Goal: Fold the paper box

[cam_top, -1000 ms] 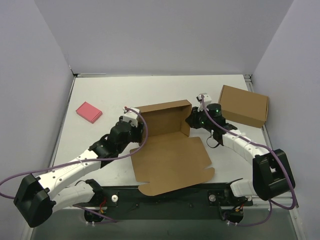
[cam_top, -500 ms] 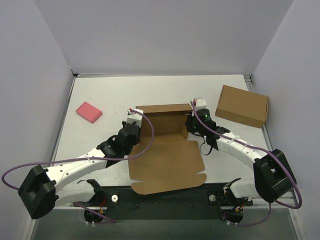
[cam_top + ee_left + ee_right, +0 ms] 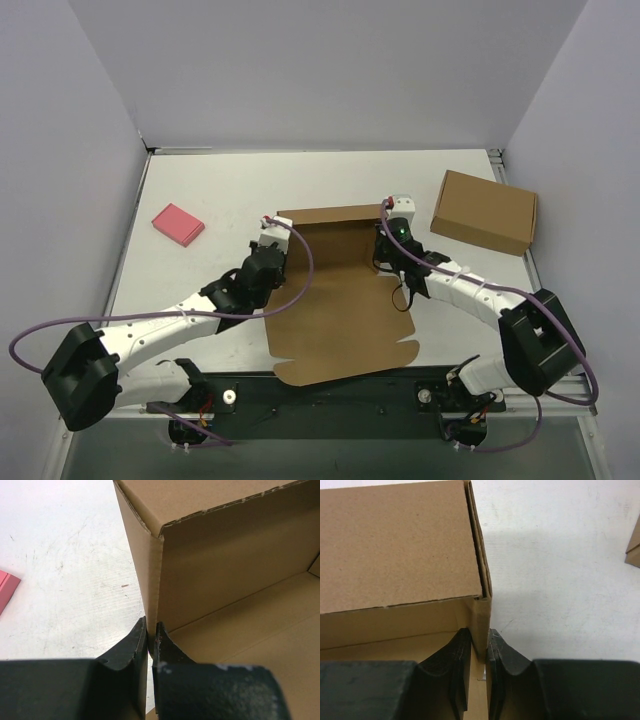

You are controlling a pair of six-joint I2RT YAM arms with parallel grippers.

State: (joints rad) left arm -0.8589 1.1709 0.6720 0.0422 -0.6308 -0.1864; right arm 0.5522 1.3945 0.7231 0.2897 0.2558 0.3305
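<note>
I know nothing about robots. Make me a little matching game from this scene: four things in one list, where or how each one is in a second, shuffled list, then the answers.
Things:
1. paper box
2. closed brown box
3. pink block
4. left tool

Places or states:
A. lies alone at the far left
B. shut on the paper box's left wall
C. half formed, walls up, wide flap lying flat
D. fully formed, at the far right

Pairs: 1-C, 2-D, 3-A, 4-B
</note>
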